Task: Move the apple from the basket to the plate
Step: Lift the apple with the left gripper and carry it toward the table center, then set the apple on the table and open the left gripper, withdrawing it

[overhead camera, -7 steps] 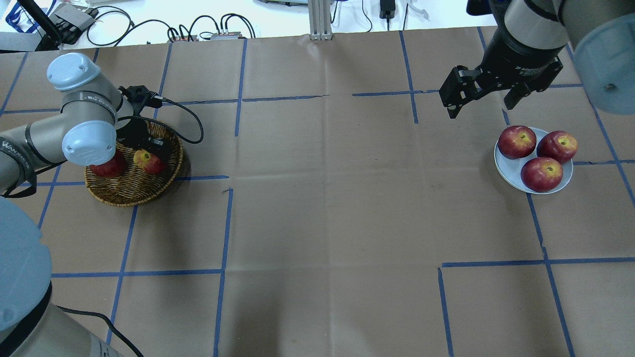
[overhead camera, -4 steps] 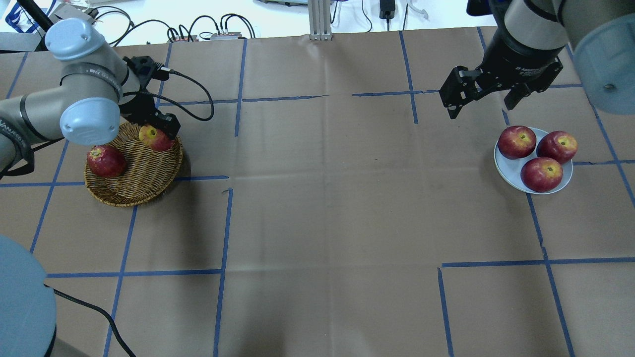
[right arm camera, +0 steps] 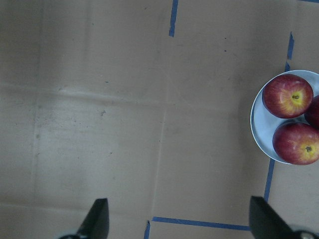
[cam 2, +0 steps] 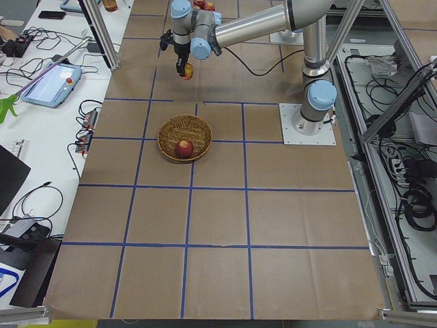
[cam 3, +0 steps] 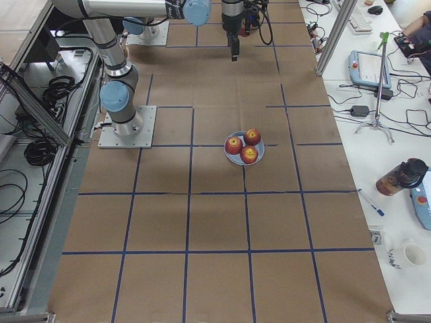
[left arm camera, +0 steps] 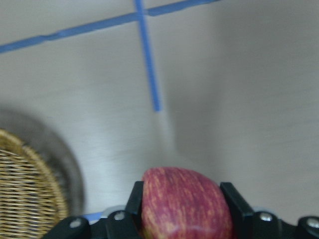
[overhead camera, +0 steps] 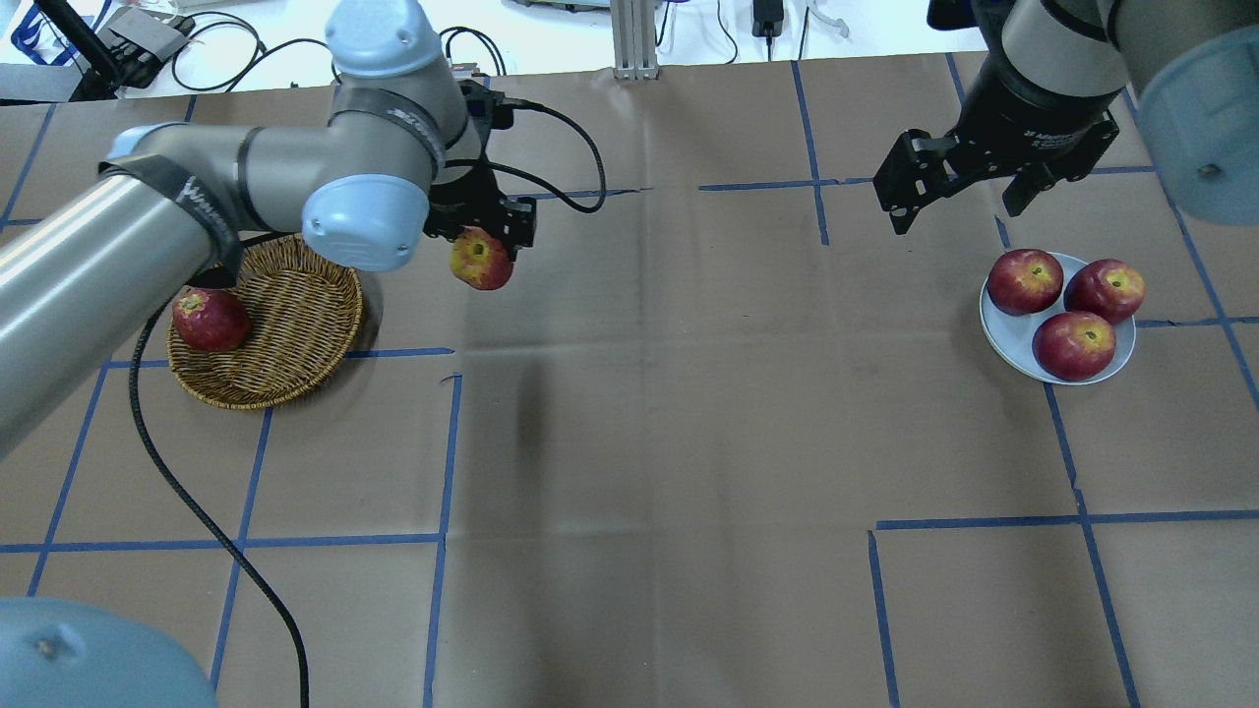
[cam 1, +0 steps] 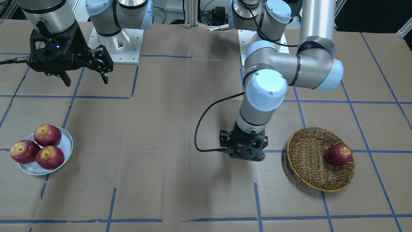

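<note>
Left fingers (left arm camera: 233,205) pinch apple (overhead camera: 481,261); yellow end faces sideways.

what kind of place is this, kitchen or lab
Most likely a robotics lab: grey robot arms bolted onto a brown paper-covered table with blue tape grid lines, plus a handheld control tablet.

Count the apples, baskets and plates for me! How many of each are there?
Apples: 5 (the apple in the left gripper, a darker apple in the basket, three apples on the plate)
Baskets: 1
Plates: 1
Total: 7
</note>
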Controlling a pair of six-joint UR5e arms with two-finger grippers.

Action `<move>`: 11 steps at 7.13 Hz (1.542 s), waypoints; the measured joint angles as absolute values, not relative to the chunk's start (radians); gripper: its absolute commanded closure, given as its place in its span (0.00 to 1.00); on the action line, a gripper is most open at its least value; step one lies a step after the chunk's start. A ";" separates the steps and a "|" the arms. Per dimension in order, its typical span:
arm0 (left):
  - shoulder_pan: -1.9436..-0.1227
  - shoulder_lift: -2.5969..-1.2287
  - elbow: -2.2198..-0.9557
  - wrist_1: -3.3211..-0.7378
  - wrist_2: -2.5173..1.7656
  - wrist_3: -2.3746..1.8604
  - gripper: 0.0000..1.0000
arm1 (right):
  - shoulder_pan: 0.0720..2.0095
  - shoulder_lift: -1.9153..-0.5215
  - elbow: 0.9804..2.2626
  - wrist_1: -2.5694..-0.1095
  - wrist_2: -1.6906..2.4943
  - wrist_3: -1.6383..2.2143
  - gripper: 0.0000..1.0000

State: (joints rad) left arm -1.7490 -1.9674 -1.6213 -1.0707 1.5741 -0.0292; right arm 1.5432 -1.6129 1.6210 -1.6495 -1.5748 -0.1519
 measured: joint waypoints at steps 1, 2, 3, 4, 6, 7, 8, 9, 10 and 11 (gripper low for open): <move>-1.820 -1.999 -1.620 -1.054 1.574 -0.109 0.58 | 1.543 -1.613 1.621 -1.649 -1.576 -0.152 0.00; -1.870 -2.029 -1.620 -1.020 1.572 -0.163 0.58 | 1.543 -1.613 1.622 -1.648 -1.576 -0.152 0.00; -1.903 -2.061 -1.619 -0.982 1.570 -0.193 0.57 | 1.543 -1.615 1.623 -1.648 -1.577 -0.152 0.00; -1.924 -2.091 -1.618 -0.950 1.566 -0.210 0.57 | 1.543 -1.617 1.625 -1.648 -1.578 -0.152 0.00; -1.950 -2.126 -1.617 -0.909 1.565 -0.232 0.55 | 1.543 -1.619 1.627 -1.647 -1.578 -0.152 0.00; -1.954 -2.135 -1.617 -0.901 1.565 -0.236 0.55 | 1.543 -1.619 1.627 -1.648 -1.577 -0.152 0.00; -1.956 -2.141 -1.617 -0.895 1.564 -0.237 0.43 | 1.543 -1.619 1.627 -1.647 -1.577 -0.152 0.00; -1.956 -2.144 -1.617 -0.890 1.563 -0.238 0.04 | 1.543 -1.619 1.627 -1.647 -1.577 -0.152 0.00; -1.957 -2.147 -1.618 -0.889 1.564 -0.238 0.02 | 1.543 -1.619 1.626 -1.648 -1.578 -0.152 0.00; -1.957 -2.153 -1.618 -0.888 1.563 -0.238 0.02 | 1.543 -1.620 1.625 -1.649 -1.577 -0.152 0.00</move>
